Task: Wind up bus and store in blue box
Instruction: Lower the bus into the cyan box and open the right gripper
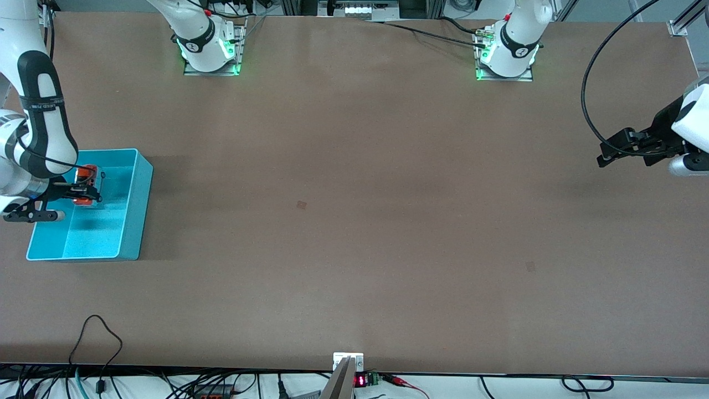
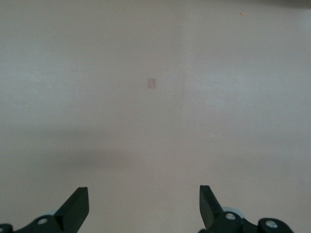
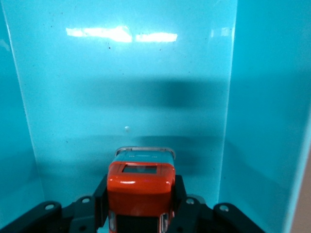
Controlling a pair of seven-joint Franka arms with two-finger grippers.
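While your right pincer (image 1: 83, 191) grips the toy bus (image 3: 141, 187) over the blue box (image 1: 130, 221) at the bench's right-arm end, only the release remains. Its long axis looks aligned with the box's length. Your left pincer (image 2: 144, 206) waits wide over bare bench.

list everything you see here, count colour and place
bus: one, orange-red, held over the box's inside by the right gripper
box: one, light blue, on the table at the right arm's end
table: one, brown, under everything
cables: several, dark, along the table edge nearest the front camera
right gripper: one, black, shut on the bus over the box
left gripper: one, black, open, waiting over bare table at the left arm's end
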